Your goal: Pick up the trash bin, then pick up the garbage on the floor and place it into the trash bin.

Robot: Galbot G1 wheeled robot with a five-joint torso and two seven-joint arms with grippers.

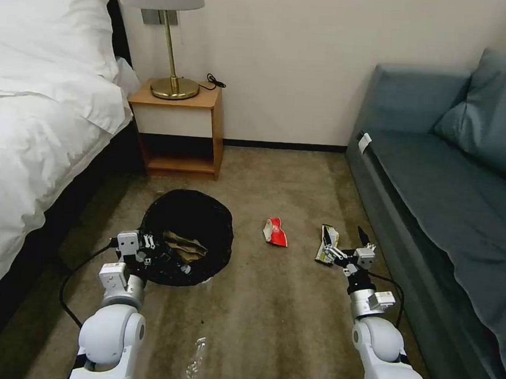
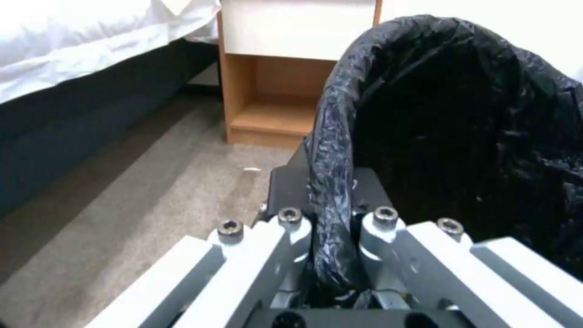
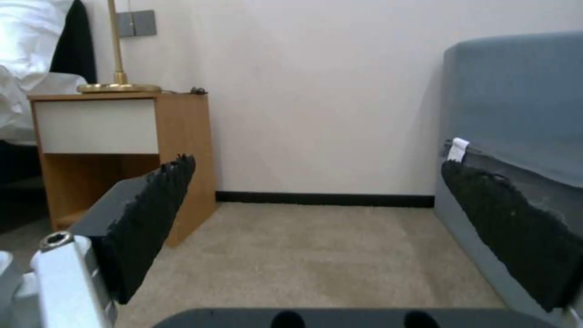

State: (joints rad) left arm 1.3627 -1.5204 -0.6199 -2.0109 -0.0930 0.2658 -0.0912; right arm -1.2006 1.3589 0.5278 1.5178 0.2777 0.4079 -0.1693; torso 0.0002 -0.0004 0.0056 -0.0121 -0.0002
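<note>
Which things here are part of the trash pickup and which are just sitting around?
Part of the job:
trash bin, its rim clamped by the left gripper
brown paper bag already inside it
red-white wrapper, green-yellow wrapper and clear plastic wrapper on the carpet
right gripper, open by the green-yellow wrapper

Just there:
bed
nightstand
lamp
sofa

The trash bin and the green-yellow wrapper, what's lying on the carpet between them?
In the head view, the red-white snack wrapper lies between the trash bin and the green-yellow wrapper, with bare floor either side.
</note>
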